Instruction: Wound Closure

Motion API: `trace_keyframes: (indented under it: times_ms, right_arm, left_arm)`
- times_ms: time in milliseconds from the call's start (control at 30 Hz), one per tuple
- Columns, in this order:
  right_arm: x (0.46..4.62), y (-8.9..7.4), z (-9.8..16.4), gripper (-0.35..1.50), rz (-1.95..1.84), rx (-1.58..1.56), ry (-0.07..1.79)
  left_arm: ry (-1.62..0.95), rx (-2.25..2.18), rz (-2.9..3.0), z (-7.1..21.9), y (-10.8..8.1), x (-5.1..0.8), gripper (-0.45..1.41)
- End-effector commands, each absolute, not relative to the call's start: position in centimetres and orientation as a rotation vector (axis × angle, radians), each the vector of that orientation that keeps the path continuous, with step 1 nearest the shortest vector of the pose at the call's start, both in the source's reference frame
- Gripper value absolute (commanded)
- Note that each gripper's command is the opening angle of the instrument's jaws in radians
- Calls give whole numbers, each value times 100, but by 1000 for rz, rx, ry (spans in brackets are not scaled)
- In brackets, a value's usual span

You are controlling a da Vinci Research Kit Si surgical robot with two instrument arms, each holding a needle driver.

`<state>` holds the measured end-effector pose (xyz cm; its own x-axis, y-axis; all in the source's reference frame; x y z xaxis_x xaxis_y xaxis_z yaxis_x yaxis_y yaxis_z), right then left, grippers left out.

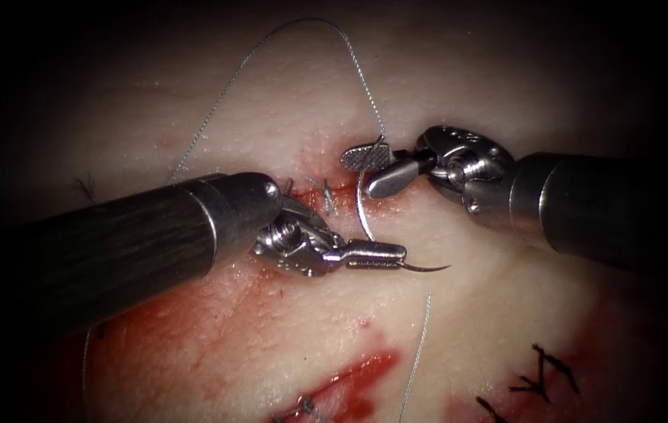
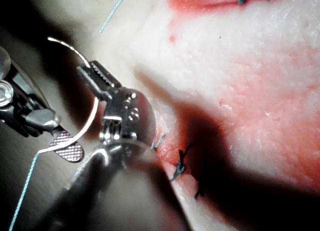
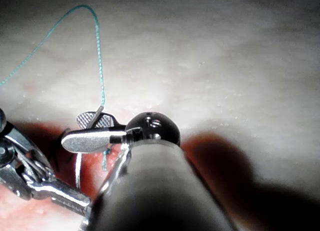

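Above the cut [image 1: 334, 192], needle [image 1: 365, 223] clear of tissue [image 1: 506, 313] — tip rightward, left claw [image 1: 377, 254] clamping it, right claw [image 1: 373, 168] wide.

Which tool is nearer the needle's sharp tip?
Left. The left tool grips the needle just behind its tip, jaws shut. The right tool, jaws open, sits at the needle's thread end.

Dark knotted stitches [image 1: 541, 374] at lower right, another finished stitch [image 1: 324, 193] across the cut
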<state>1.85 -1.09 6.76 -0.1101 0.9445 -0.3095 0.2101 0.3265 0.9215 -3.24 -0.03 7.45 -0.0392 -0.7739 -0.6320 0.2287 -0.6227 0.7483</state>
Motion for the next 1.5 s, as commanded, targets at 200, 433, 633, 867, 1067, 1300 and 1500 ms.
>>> trace_keyframes:
  times_ms: [200, 433, 633, 867, 1067, 1300, 1500]
  right_arm:
    - [198, -106, 683, 94, 885, 1084, 1567]
    - [204, -112, 688, 79, 877, 1089, 1563]
    - [204, -110, 691, -35, 882, 1085, 1567]
    - [200, -104, 691, -35, 867, 1030, 1576]
    - [185, -94, 688, -35, 1029, 820, 1412]
    - [180, -93, 689, -35, 1125, 698, 1285]
    - [180, -94, 688, -35, 1188, 654, 1233]
  left_arm:
    - [-597, 1513, -1754, 741, 4, -330, -45]
    - [-596, 1515, -1754, 739, 3, -330, -45]
    - [-593, 1513, -1755, 737, 1, -332, -43]
    - [-585, 1512, -1769, 734, -2, -334, 66]
    - [-572, 1479, -1934, 737, -3, -335, 118]
    - [-628, 1410, -2076, 746, 2, -335, 123]
    - [-667, 1383, -2235, 753, 9, -332, 120]
